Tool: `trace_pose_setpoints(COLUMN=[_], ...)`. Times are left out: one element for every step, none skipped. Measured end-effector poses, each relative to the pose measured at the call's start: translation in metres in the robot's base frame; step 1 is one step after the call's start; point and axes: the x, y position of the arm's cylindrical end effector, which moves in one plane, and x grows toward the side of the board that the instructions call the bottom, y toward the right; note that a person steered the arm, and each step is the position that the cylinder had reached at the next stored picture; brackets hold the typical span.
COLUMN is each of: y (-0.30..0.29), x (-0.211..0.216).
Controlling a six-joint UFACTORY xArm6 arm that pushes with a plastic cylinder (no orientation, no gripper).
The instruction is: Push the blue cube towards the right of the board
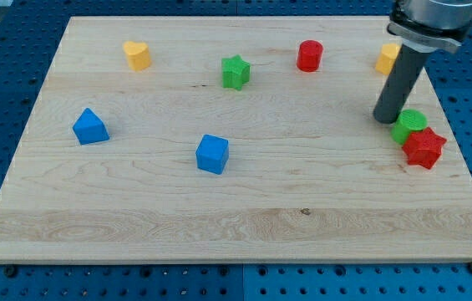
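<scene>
The blue cube (212,154) sits left of the board's middle, a little below centre. My tip (387,119) rests on the board at the view's right, far to the right of the blue cube. It is just left of a green cylinder (408,124), which touches a red star-shaped block (424,147) below it. The rod rises from the tip toward the view's top right.
A blue triangular block (90,127) lies at the left. A yellow heart-like block (137,55), a green star (236,72) and a red cylinder (309,56) lie along the top. A yellow block (387,59) is partly hidden behind the rod. The wooden board (244,226) is ringed by blue pegboard.
</scene>
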Motion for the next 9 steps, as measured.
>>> trace_pose_setpoints(y=[0.006,-0.052,-0.133,-0.213,-0.283,-0.304,-0.280,-0.212,-0.139], x=[-0.001,-0.003,-0.003,-0.003,0.001,0.022,0.054,0.071,0.071])
